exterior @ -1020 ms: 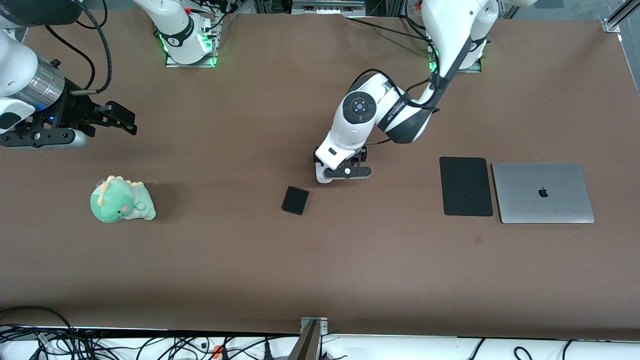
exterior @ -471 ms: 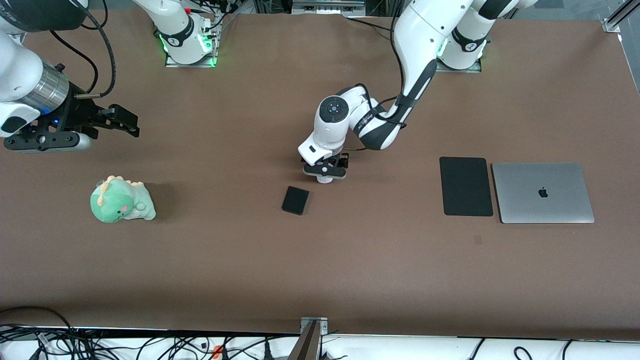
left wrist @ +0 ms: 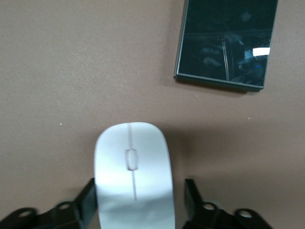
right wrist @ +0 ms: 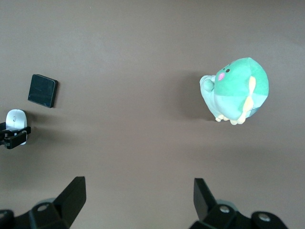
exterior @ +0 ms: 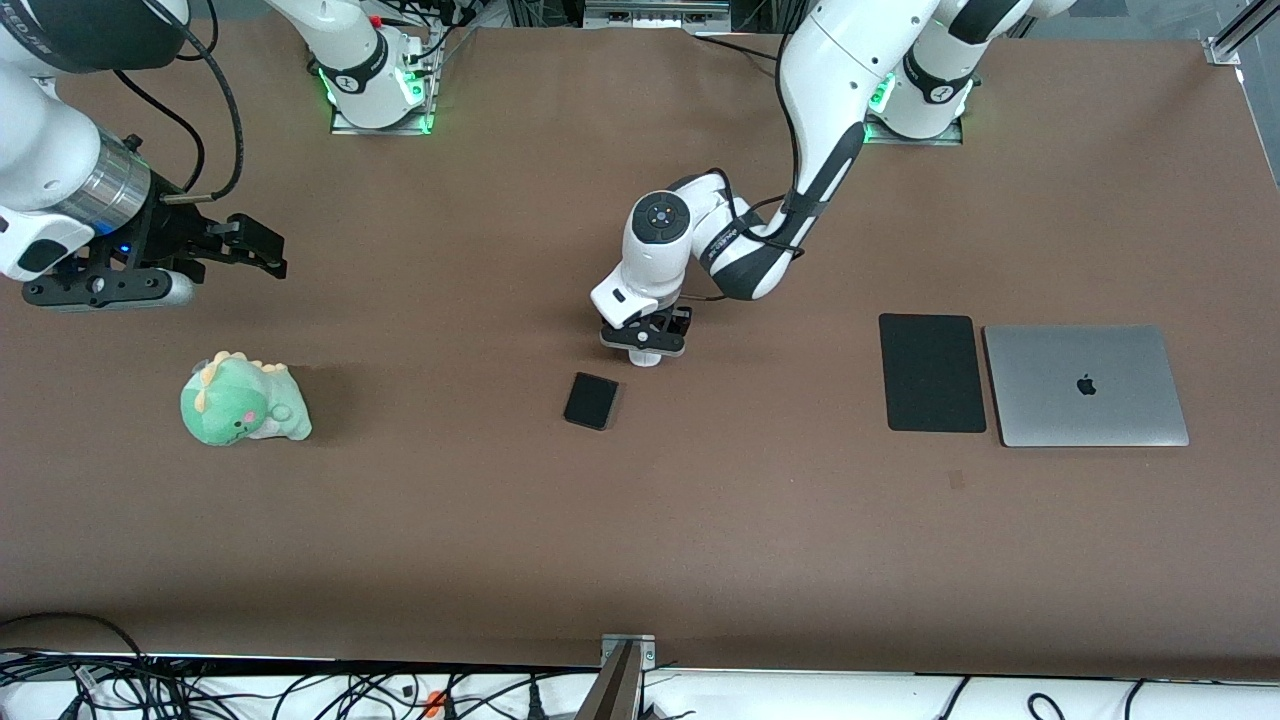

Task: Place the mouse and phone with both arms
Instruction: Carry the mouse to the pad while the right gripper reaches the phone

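Observation:
The white mouse (left wrist: pixel 132 171) lies on the brown table between my left gripper's (left wrist: pixel 139 191) fingers. The jaws are open: one finger is at the mouse's side, the other stands a little off it. In the front view the left gripper (exterior: pixel 645 345) is low over the mouse (exterior: pixel 646 359), near the table's middle. The glossy black phone (exterior: pixel 591 400) lies flat just nearer the front camera, and also shows in the left wrist view (left wrist: pixel 226 43). My right gripper (exterior: pixel 262 250) hangs open and empty over bare table at the right arm's end.
A green plush dinosaur (exterior: pixel 243 400) sits below the right gripper's area, nearer the front camera. A matte black mouse pad (exterior: pixel 932 372) and a closed silver laptop (exterior: pixel 1085 385) lie side by side toward the left arm's end.
My left arm has swung toward the right arm's end and brought its gripper down around the mouse. My right gripper has drifted slightly. The phone has not moved.

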`<state>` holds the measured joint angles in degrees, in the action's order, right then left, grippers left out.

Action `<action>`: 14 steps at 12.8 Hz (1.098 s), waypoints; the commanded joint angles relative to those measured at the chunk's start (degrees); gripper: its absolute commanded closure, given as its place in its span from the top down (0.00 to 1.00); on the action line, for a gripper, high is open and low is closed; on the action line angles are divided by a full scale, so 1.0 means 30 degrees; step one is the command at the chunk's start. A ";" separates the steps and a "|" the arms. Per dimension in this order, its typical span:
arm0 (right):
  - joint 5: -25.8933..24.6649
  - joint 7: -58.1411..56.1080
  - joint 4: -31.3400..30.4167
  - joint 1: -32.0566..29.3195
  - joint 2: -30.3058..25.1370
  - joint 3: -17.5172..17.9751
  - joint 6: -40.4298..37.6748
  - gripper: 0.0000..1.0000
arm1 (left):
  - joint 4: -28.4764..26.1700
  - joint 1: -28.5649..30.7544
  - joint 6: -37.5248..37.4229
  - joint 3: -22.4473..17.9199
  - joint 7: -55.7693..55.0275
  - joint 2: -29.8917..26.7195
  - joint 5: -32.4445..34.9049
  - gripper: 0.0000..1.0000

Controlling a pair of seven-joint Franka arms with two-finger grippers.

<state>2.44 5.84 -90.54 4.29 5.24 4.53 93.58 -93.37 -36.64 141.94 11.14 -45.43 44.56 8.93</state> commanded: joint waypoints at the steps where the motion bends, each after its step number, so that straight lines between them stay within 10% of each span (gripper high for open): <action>1: 0.0065 -0.0041 -0.0200 0.0034 -0.0107 0.0073 0.0271 1.00 | 0.0214 0.0286 -0.0932 -0.0254 -0.0180 -0.0641 0.0481 0.42; 8: -0.0197 0.2733 -0.0084 0.1727 0.1267 0.0044 0.1177 1.00 | 0.0595 0.5197 -1.1616 -0.0109 0.1273 -0.5067 0.0422 0.54; 14: -0.0490 0.9878 -0.0025 0.5184 0.5219 0.0015 0.5711 1.00 | -0.1505 1.2056 -1.1202 0.0008 1.2202 -0.4981 0.0129 0.52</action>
<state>2.36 28.86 -91.19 17.02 17.89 4.80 107.17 -93.71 -4.52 104.55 9.83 -14.61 30.12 9.03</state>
